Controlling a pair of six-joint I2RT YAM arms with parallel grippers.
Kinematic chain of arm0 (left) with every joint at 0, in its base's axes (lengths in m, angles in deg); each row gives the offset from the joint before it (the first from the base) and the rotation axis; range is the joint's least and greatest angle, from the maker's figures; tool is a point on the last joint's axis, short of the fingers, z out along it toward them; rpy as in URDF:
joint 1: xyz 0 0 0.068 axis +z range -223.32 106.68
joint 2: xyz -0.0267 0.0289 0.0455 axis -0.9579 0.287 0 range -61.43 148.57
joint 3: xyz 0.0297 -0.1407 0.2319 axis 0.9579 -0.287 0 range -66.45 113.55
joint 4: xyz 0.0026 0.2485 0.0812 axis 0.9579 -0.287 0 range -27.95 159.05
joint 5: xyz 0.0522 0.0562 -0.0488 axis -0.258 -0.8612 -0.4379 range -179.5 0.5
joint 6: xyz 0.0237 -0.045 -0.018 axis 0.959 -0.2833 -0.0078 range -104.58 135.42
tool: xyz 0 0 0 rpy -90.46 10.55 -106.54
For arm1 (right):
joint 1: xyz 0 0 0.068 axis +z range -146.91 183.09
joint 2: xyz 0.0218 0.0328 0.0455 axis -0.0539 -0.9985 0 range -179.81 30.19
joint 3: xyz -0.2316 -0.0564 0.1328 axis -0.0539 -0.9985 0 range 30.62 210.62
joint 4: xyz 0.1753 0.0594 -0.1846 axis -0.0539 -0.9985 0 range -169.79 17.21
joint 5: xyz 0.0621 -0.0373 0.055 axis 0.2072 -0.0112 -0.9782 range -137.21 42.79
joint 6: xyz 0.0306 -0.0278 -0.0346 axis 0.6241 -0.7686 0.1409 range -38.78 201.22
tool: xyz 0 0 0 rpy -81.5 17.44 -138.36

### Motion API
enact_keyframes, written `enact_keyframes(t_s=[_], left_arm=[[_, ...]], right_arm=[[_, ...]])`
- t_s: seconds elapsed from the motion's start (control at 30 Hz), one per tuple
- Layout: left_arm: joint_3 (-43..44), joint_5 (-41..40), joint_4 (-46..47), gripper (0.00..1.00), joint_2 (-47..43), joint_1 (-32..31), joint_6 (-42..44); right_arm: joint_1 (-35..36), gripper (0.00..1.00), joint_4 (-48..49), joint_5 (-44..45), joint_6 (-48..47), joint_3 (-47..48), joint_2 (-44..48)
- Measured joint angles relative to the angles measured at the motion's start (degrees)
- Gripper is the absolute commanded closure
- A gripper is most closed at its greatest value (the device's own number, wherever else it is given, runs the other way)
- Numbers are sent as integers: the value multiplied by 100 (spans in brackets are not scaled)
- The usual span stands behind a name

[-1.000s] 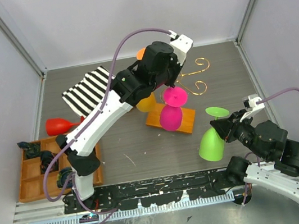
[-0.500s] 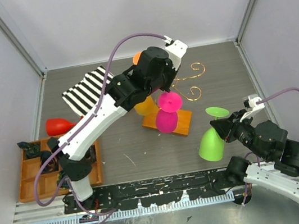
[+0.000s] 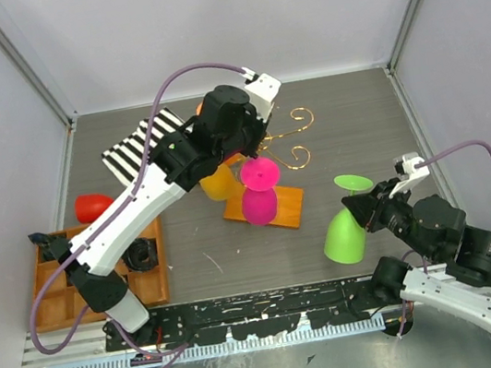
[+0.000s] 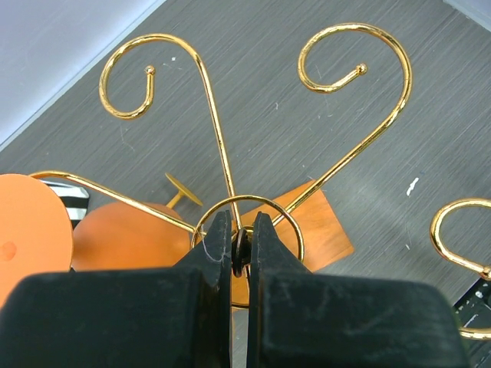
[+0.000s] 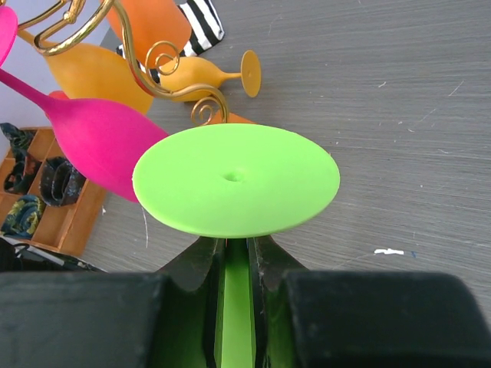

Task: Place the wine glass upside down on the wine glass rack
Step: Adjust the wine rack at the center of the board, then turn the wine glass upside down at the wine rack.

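Left wrist alone shows left fingers [image 4: 215, 257] pinching the wine glass rack [image 4: 318, 230]; right fingers [image 5: 198, 270] clamp the green wine glass [image 5: 235, 178]; tray [image 3: 53, 312] holds clutter [image 3: 140, 255].

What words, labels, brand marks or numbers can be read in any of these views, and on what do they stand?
No readable text in any view.
green wine glass: plain, no mark.
wine glass rack: bare gold wire and wood, no label.
striped cloth: black and white stripes only, no lettering.
wooden tray: no print visible.
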State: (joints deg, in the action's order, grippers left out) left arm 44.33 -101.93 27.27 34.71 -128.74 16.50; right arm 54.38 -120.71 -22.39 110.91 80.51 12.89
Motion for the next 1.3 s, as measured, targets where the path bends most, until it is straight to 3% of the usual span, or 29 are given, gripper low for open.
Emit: enact_keyframes(t_s=[0.23, 0.57, 0.87, 1.13, 1.3], left_arm=[[-457, 227, 120, 100, -378, 170, -57], [-894, 566, 540, 100, -592, 328, -92], [-1255, 697, 901, 100, -776, 358, -7], [-1672, 723, 1298, 100, -1016, 358, 9], [-1790, 726, 1493, 100, -1027, 365, -4]], right_arm=[[0, 99, 356, -2, 70, -42, -74], [0, 99, 1580, 116, 50, -551, -111], [0, 99, 3801, -94, -1143, -1878, 17], [0, 99, 5322, -387, -2094, -2057, -321], [0, 99, 5768, -675, -2684, -2057, -793]])
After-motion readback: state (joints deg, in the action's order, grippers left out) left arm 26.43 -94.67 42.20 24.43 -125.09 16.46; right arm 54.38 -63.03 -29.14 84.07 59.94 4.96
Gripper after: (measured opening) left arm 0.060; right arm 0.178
